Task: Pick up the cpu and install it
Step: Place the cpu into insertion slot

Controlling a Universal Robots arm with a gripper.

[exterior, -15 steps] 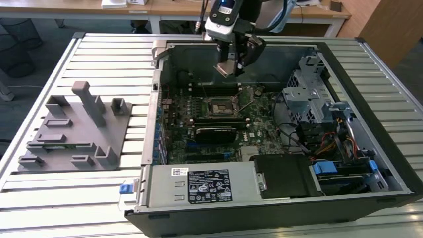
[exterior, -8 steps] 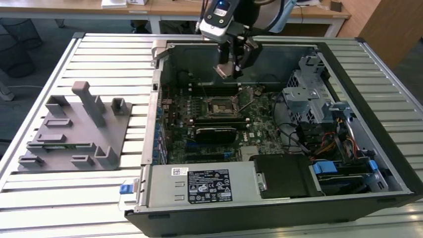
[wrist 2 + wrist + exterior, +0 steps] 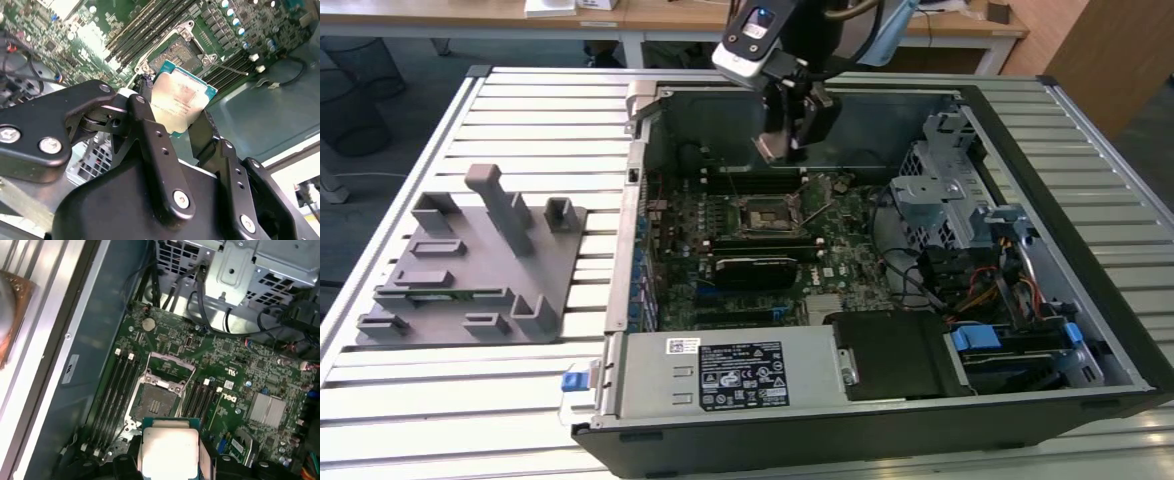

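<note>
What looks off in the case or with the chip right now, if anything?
Nothing stands out. The chip is gripped by its edges between the jaws, above the board near the socket, which lies empty. No loose parts or damage show around it.

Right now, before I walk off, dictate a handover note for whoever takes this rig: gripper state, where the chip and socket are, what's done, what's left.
The gripper is shut on the flat square silvery-topped cpu, gripped by its edges.
Position: above the green motherboard inside the open black computer case, near the black square socket and not touching it.
Done: the cpu is picked up.
Left: the socket is empty and the cpu is not yet seated.
The grey plastic fixture stands outside the case, on the exterior view's left.
</note>
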